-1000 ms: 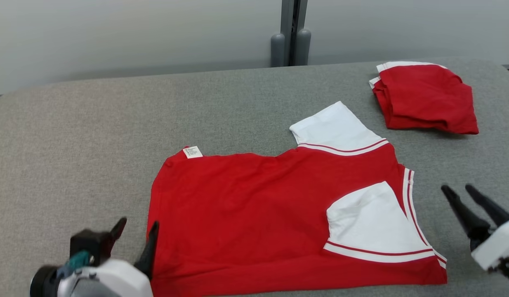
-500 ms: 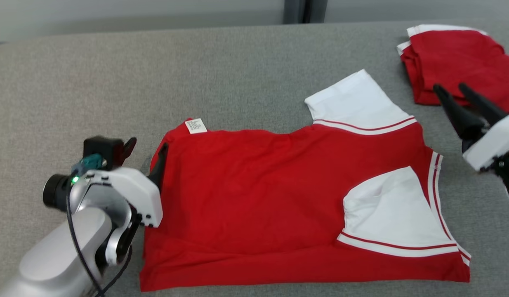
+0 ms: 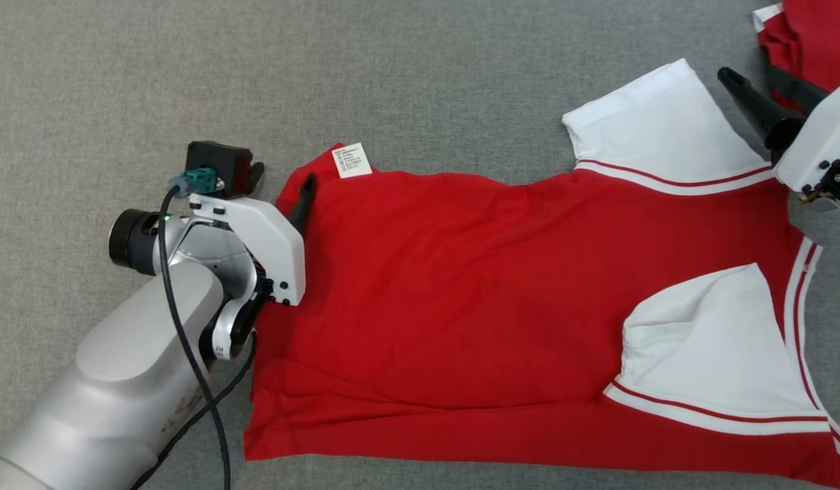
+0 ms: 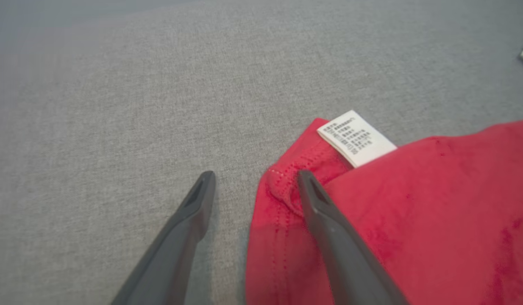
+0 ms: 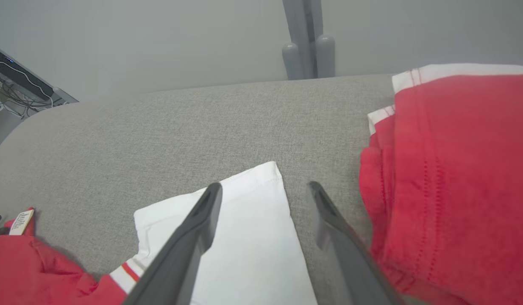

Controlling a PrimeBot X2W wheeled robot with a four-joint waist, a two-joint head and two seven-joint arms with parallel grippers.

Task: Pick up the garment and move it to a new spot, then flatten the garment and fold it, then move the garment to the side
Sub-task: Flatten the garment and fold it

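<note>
The garment [image 3: 474,292], a red T-shirt with white sleeves, lies flat on the grey table [image 3: 188,68]. Its near sleeve [image 3: 713,347] is folded onto the body and its far sleeve [image 3: 665,122] sticks out. My left gripper [image 3: 280,182] is open at the hem's far corner beside the white label [image 3: 352,162]. In the left wrist view that gripper [image 4: 255,176] straddles the hem edge [image 4: 282,186], one finger over red cloth, the other over bare table. My right gripper [image 3: 750,71] is open, and in its wrist view [image 5: 265,185] it hovers over the far sleeve's [image 5: 244,245] outer edge.
A second red garment [image 3: 811,34], folded [image 5: 448,169], lies at the table's far right, close beside my right gripper's fingers. Grey table cloth stretches to the left and far side. A grey post [image 5: 306,42] stands behind the table's far edge.
The head camera has tilted down and closer. My left gripper moved forward along the hem to the label corner. My right gripper moved forward to the far sleeve. Both stayed open.
</note>
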